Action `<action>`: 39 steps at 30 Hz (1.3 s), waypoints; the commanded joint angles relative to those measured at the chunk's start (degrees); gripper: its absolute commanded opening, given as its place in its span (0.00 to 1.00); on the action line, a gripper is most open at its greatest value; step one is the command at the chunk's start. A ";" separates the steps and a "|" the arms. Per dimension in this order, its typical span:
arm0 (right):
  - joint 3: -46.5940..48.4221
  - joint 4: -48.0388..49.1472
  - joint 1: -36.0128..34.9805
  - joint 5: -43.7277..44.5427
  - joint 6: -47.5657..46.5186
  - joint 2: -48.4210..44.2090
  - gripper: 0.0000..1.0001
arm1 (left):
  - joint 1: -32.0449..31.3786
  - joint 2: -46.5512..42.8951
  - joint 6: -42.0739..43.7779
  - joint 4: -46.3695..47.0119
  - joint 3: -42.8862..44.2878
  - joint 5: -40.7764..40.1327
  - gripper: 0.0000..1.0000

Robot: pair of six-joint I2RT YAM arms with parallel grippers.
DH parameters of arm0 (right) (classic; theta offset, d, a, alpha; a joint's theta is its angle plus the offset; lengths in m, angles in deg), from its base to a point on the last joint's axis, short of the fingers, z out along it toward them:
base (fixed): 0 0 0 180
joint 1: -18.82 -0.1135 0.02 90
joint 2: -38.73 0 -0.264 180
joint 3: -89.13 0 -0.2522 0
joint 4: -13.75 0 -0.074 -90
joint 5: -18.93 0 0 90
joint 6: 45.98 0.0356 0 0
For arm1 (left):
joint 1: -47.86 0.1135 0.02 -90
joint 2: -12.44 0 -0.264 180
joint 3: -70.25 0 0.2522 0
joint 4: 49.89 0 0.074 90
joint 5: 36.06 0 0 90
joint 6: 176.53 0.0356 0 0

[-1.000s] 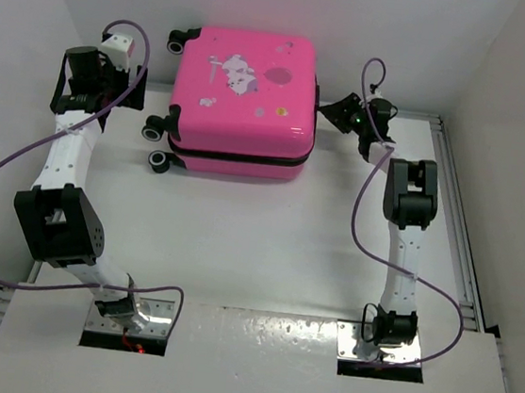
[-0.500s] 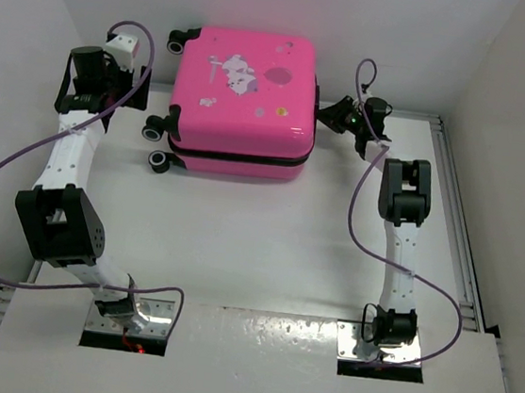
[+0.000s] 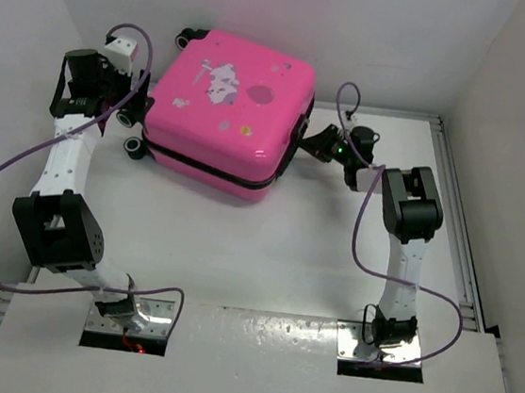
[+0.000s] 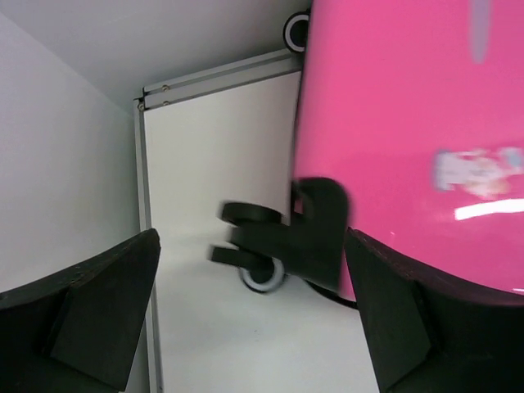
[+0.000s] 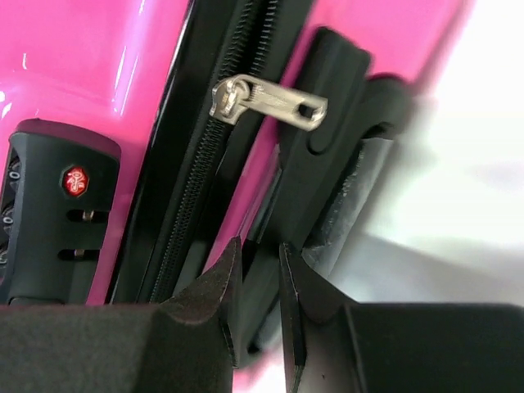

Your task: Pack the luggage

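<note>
the pink suitcase (image 3: 227, 107) lies flat on the desk (image 3: 266, 244) at its far side, shell up and shut as far as can be seen, skewed so its long seam runs from near the left jaws down toward the right jaws. its wheeled end faces the left arm; the end with the lock and zipper faces the right arm.

the right gripper (image 3: 318, 144) is against the suitcase's right end, and is the nearer of the 2 to any closure. in the right wrist view the black zipper track (image 5: 196, 188) runs lengthwise straight ahead of the jaws, the silver zipper pull (image 5: 270, 100) lies beyond and above the tips, and the combination lock (image 5: 61, 205) sits to their left. the right jaws are clenched nearly together with only a slit between them; whether they pinch any part of the case cannot be told.

the left gripper (image 3: 126, 103) stands at the wheeled end. its jaws are released wide, and a black wheel (image 4: 262, 254) with its bracket lies between and ahead of them, the pink shell off to their right.

judgement: a shut case fits either a stage prior to opening or 1 after closing. either way the zipper pull, just past the right jaws along the track, is the governing relation.
</note>
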 commanded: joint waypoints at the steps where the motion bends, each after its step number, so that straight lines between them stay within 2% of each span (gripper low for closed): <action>1: -10.55 2.77 -12.94 -12.67 0.30 -6.98 0.00 | 1.92 -4.82 1.34 1.06 -0.77 5.38 1.00; 3: -16.28 6.99 -16.27 -12.14 -1.80 -9.99 0.00 | 1.93 -7.10 3.28 1.06 -2.43 8.55 1.00; 4: -22.13 7.43 -18.47 -11.36 -2.68 -15.84 0.00 | 1.93 -7.99 4.07 1.06 -2.44 9.77 1.00; 5: -24.19 7.17 -20.23 -10.22 -6.60 -17.90 0.00 | 1.93 -8.87 5.73 1.06 -3.31 11.18 1.00; 7: -31.28 3.94 -21.73 -3.55 -9.79 -27.28 0.10 | 1.93 -12.45 7.50 1.06 -5.16 14.96 0.99; 8: -32.81 0.79 -22.00 3.35 -14.33 -32.19 0.18 | 0.79 -13.78 10.73 0.19 -6.73 17.50 0.99; 10: -36.93 -3.00 -21.40 7.70 -19.00 -36.88 0.26 | -0.62 -16.77 15.22 -1.48 -8.50 19.09 0.99; 11: -39.65 -4.42 -21.48 14.07 -20.51 -43.78 0.26 | -1.15 -19.92 17.68 -3.49 -9.72 19.89 0.99; 12: -41.59 -8.43 -21.57 17.27 -23.84 -45.85 0.26 | -1.67 -21.69 21.79 -4.21 -12.43 21.29 0.99; 14: -44.06 -8.65 -21.57 25.27 -29.04 -51.21 0.28 | -2.38 -24.94 25.16 -5.96 -15.35 22.08 0.99; 16: -45.91 -6.11 -21.48 26.44 -30.99 -52.10 0.28 | -2.91 -29.43 28.85 -6.93 -19.74 23.58 0.99; 18: -45.48 -4.88 -20.34 23.56 -28.03 -50.80 0.28 | -2.91 -32.85 29.65 -7.55 -22.47 24.11 0.99; 19: -45.22 -2.43 -20.42 19.37 -26.87 -49.05 0.28 | -2.91 -33.74 28.70 -7.55 -24.57 24.81 0.99; 22: -43.46 3.54 -22.09 15.83 -23.36 -43.78 0.28 | -2.91 -35.15 23.96 -7.55 -27.13 25.34 0.99; 25: -40.57 8.47 -25.08 16.16 -24.82 -39.20 0.26 | -2.91 -35.77 19.65 -7.55 -27.84 24.73 0.99; 26: -40.12 9.45 -27.61 22.60 -25.45 -38.32 0.24 | -3.60 -36.29 18.85 -7.55 -28.36 22.73 0.99; 28: -39.59 11.55 -31.12 28.96 -30.78 -37.08 0.24 | -4.92 -36.30 16.40 -7.55 -28.37 20.08 0.99; 29: -39.16 11.56 -32.10 37.69 -32.03 -36.30 0.28 | -4.93 -36.30 15.51 -7.55 -28.37 17.20 0.99; 30: -37.15 11.30 -34.81 41.00 -33.35 -35.50 0.32 | -5.45 -36.82 14.90 -7.55 -28.37 16.21 0.99; 31: -36.26 9.13 -37.01 49.21 -34.67 -35.15 0.35 | -5.46 -36.82 14.37 -7.55 -28.37 14.90 0.99; 35: -32.92 6.57 -42.82 55.25 -34.51 -34.01 0.38 | -4.94 -37.35 13.83 -7.55 -28.37 13.66 0.99; 39: -30.19 1.99 -44.77 59.92 -33.54 -32.69 0.39 | -4.31 -37.88 12.35 -5.36 -29.60 13.65 0.99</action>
